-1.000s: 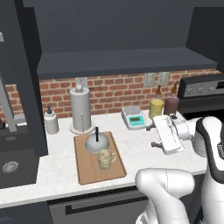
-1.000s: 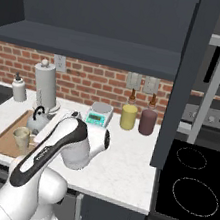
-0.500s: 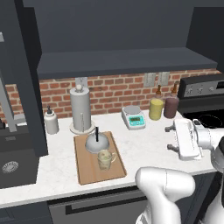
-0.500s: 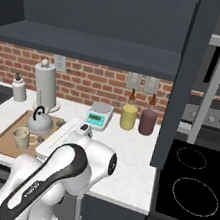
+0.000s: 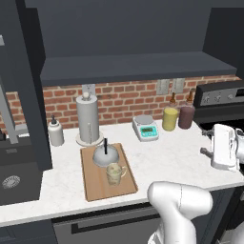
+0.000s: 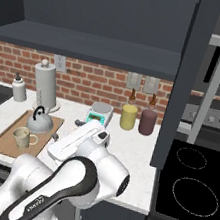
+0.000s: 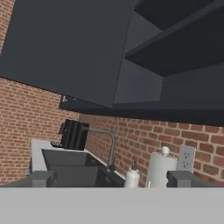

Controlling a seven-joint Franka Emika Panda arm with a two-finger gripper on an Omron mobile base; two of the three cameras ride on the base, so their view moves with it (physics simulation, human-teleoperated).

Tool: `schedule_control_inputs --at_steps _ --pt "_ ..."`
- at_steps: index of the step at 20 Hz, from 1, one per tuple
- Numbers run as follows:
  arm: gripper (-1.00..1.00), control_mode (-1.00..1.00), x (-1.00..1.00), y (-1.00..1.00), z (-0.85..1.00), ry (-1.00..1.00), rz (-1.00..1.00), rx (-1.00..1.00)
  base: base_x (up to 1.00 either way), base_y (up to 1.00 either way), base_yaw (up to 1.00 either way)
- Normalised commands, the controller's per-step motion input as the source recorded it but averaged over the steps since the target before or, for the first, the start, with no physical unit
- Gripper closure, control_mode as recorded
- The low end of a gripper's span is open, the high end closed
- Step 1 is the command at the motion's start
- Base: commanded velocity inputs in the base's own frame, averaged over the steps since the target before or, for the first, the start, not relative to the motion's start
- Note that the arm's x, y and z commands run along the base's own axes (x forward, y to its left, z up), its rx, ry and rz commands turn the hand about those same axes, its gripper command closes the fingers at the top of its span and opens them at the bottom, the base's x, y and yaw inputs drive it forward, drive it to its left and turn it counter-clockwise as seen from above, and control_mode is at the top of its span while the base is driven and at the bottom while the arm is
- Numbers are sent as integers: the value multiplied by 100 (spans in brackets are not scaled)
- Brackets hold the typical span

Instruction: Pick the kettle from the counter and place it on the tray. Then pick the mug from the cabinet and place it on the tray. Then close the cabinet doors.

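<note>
- Two task things sit on the tray (image 5: 97,183): the kettle (image 5: 106,156) toward the wall end and the mug (image 5: 114,173) just in front of it, close beside each other.
- The kettle stands upright, its thin black handle pointing straight up; the mug is upright too, its small handle turned toward the stove side.
- The tray lies flat on the counter (image 5: 162,157), its long axis running from the brick wall out to the counter's front edge.
- Behind the tray stand a paper-towel roll (image 5: 88,119) and a white soap bottle (image 5: 55,132); a small scale (image 5: 146,127), a yellow jar (image 5: 169,117) and a dark jar (image 5: 186,116) stand further right.
- The cabinet doors are open: the left door (image 5: 24,86) swung out over the sink, the right door (image 6: 200,81) over the stove, its bar handle upright.
- The gripper (image 5: 208,143) hangs empty over the counter's right end, jaws parted, well apart from the tray.
</note>
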Motion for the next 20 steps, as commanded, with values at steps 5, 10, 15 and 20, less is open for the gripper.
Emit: schedule_control_inputs --at_steps 5,10,15,20 --pt "-100 -100 0 -53 29 -3 -6 8 0 0 0" --pt "-100 -100 2 -55 21 -1 -8 6 0 0 0" --pt "-100 -100 8 -60 13 0 -8 7 0 0 0" --pt "-100 -100 6 -41 0 -4 -6 9 0 0 0"
